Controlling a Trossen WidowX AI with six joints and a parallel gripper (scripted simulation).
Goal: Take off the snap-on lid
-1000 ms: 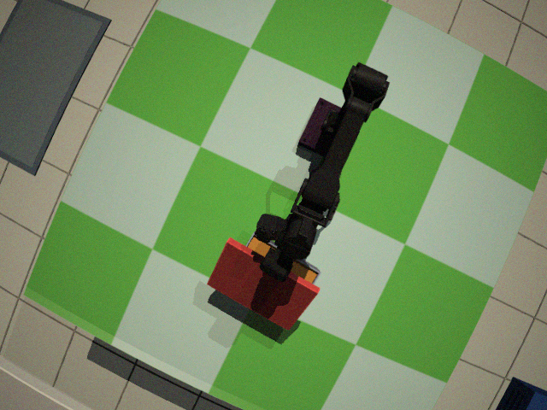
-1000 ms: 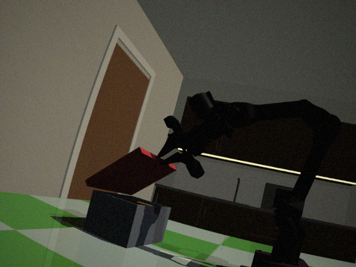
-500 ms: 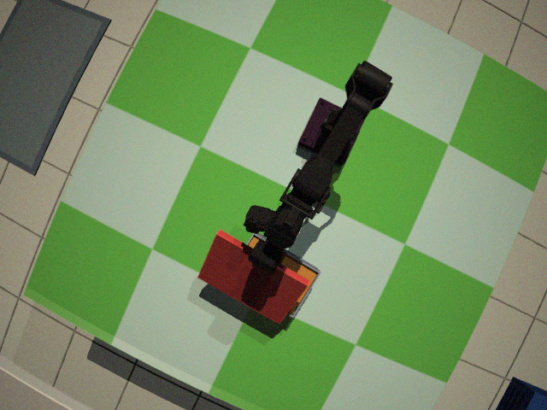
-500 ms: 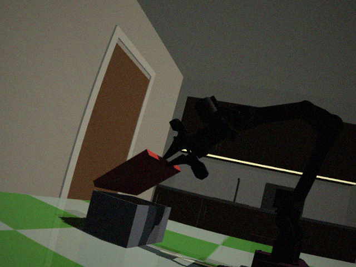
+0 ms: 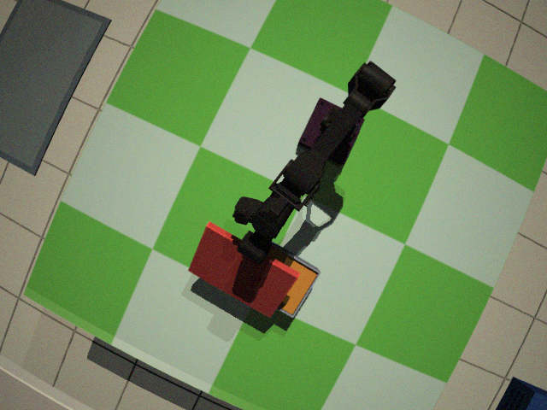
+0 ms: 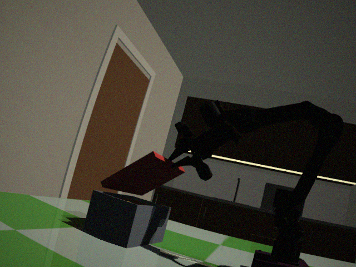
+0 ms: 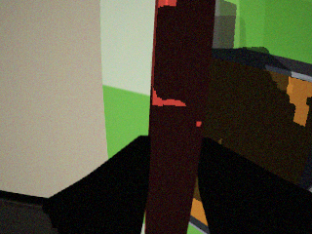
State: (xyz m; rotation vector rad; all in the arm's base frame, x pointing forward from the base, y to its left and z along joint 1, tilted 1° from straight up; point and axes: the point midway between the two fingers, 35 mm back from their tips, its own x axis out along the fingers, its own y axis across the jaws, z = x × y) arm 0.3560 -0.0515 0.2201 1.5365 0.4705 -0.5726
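Note:
The red lid (image 5: 216, 255) (image 6: 138, 176) (image 7: 177, 122) is off the box and hangs tilted just above it, its gripped edge high and its opposite edge low. My gripper (image 5: 261, 259) (image 6: 171, 164) (image 7: 174, 147) is shut on the middle of that upper edge, one finger on each face of the lid. The grey storage box (image 6: 113, 218) (image 5: 304, 282) stands upright on the checkered table, and its orange inside shows to the right of the lid in the top view. The rest of the box is hidden there under the lid and arm.
The green and pale checkered table (image 5: 119, 141) (image 6: 17, 207) extends around the box. My arm's purple base plate (image 5: 313, 125) stands behind the box. A grey panel (image 5: 44, 79) lies beyond the table at upper left, and a dark blue object (image 5: 527, 397) at lower right.

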